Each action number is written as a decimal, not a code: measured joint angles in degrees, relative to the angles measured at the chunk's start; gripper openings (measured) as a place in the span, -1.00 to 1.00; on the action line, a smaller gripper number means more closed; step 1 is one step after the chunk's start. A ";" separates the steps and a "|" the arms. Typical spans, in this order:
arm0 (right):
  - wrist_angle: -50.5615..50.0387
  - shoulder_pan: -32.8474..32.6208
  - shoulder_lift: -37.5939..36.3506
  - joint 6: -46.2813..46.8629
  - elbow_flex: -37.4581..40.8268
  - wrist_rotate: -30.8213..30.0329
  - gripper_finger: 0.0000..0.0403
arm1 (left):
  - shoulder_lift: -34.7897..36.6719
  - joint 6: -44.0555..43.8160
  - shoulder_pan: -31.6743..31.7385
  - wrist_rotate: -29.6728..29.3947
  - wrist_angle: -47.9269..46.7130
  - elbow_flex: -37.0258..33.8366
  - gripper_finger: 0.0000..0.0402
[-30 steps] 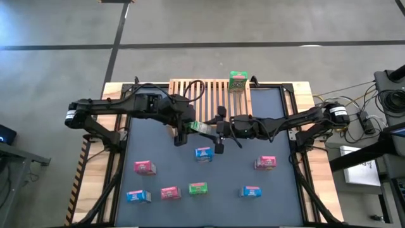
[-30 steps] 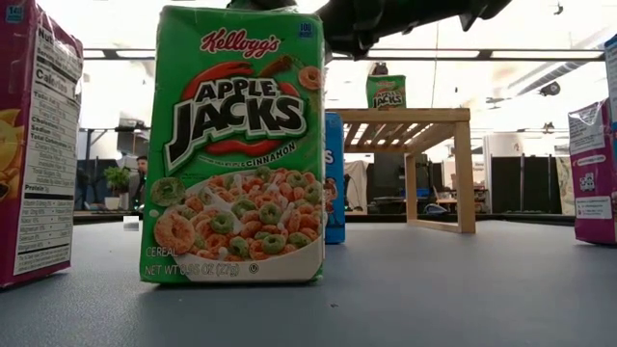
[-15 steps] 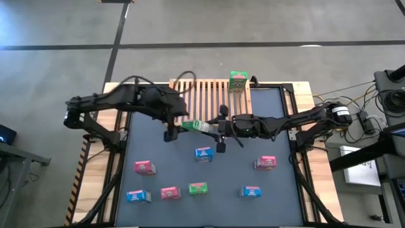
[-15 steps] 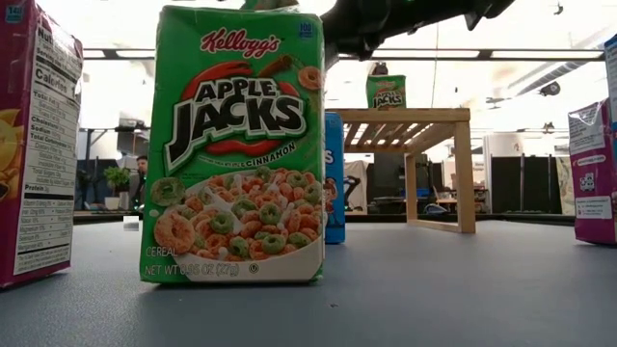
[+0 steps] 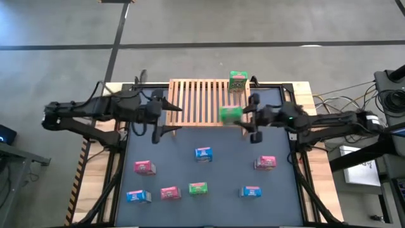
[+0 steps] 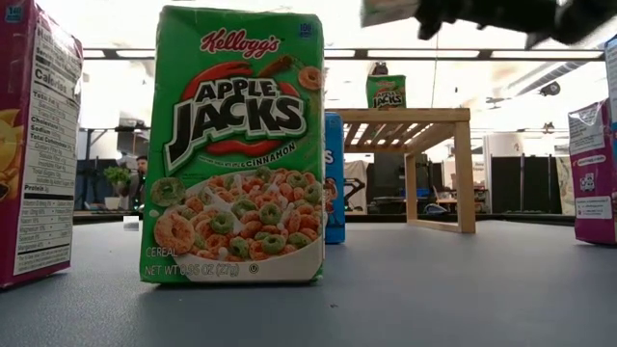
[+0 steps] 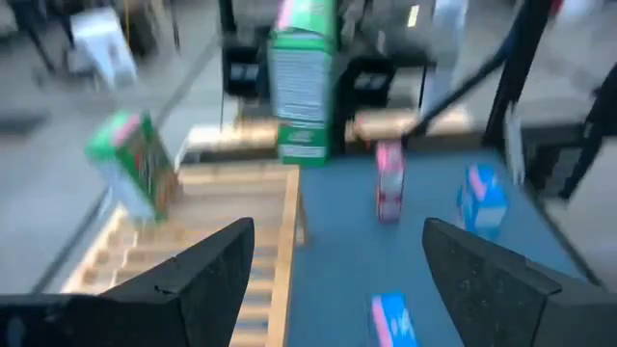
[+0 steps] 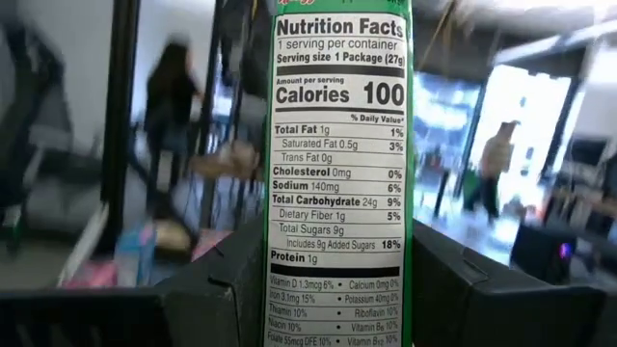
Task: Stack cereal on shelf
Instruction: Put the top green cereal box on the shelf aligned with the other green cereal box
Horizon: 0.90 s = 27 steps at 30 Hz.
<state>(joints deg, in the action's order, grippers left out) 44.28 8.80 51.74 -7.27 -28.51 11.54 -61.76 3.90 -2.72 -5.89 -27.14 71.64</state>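
My right gripper [image 5: 244,117] is shut on a green cereal box [image 5: 230,114], held in the air over the near right part of the wooden slatted shelf [image 5: 199,101]. Another green box [image 5: 238,81] stands on the shelf's far right corner. My left gripper [image 5: 166,118] is open and empty at the shelf's near left corner, and its wrist view shows its fingers wide apart [image 7: 337,260]. Several pink, blue and green boxes stand on the dark table, among them a blue one [image 5: 203,153] and a green one [image 5: 198,188]. My right gripper pinches the green box between its two fingers [image 8: 231,280], one on each broad face. The narrow nutrition-facts side [image 8: 337,193] faces the wrist camera. The fingers come level from the table's right. The box is lifted clear of shelf and table.
Pink boxes [image 5: 145,167] [image 5: 170,192] [image 5: 265,163] and blue boxes [image 5: 138,196] [image 5: 251,191] stand across the near half of the table. A large green box [image 6: 236,145] fills the low view's foreground. People show in the room beyond.
My left gripper has let go of the green box and drawn back toward the table's left edge. My right gripper has carried the box toward the table's right and far side, from above the middle of the table to the shelf's near right part.
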 joint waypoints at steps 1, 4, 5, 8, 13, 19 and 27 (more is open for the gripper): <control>2.26 1.34 -1.46 0.90 1.89 0.64 -0.15 | 1.66 0.72 0.02 0.80 4.58 -3.17 0.41; 5.12 4.91 -4.64 2.20 5.86 0.89 -0.16 | 6.50 3.24 0.02 1.34 16.16 -11.87 0.41; 4.99 6.06 -5.36 2.18 6.87 0.95 -0.16 | 8.04 3.87 0.02 1.36 19.21 -14.36 0.41; 5.95 9.48 -6.05 2.47 9.00 1.04 -0.16 | 11.90 5.59 0.08 1.42 26.60 -20.73 0.41; 7.60 15.87 -4.48 3.79 11.21 4.91 -0.16 | 16.58 8.66 0.25 1.44 35.72 -28.95 0.41; 19.04 25.33 -0.28 11.19 14.11 13.65 -0.16 | 19.06 10.99 0.37 1.42 41.57 -34.01 0.40; 25.29 30.90 7.99 14.64 14.82 20.24 -0.16 | 18.86 10.81 0.48 1.41 44.17 -35.47 0.40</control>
<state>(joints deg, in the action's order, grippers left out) 69.57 39.70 59.73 7.37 -13.69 31.78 -42.90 14.72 -2.24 -4.48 17.03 36.18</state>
